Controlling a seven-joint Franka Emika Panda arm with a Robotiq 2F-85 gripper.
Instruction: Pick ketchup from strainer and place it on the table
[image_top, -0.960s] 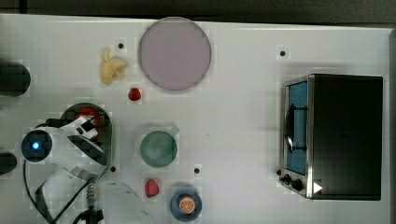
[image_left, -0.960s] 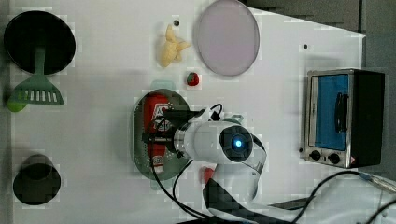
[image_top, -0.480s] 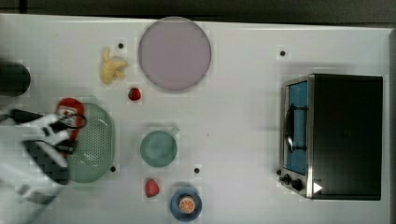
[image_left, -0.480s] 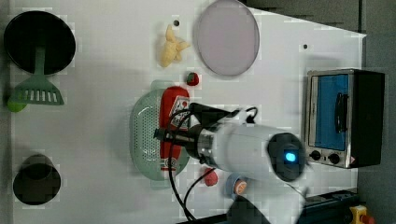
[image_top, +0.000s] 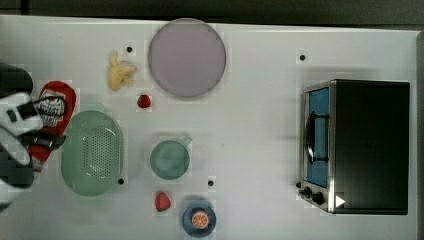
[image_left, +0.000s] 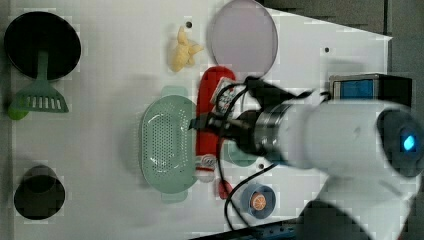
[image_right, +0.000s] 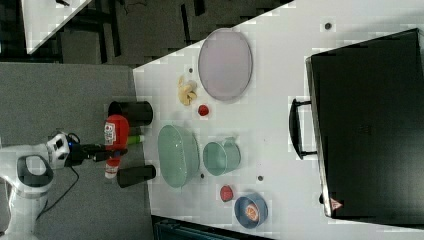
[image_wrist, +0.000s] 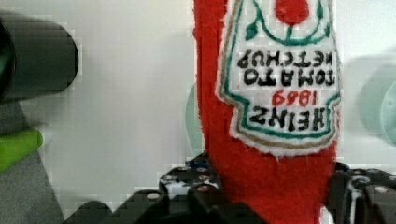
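one gripper (image_wrist: 275, 196): clamped on the ketchup (image_wrist: 275, 93)
ketchup: lifted, level, out of the strainer (image_top: 92, 152), at the top view's left edge
strainer: on the table (image_top: 260, 125), beside the cup (image_top: 170, 159)

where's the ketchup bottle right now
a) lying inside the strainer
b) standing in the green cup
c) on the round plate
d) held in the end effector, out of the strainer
d, the end effector is clamped on the ketchup bottle, and in the right view the ketchup bottle hangs well clear of the strainer, whose basket has nothing in it in the top view.
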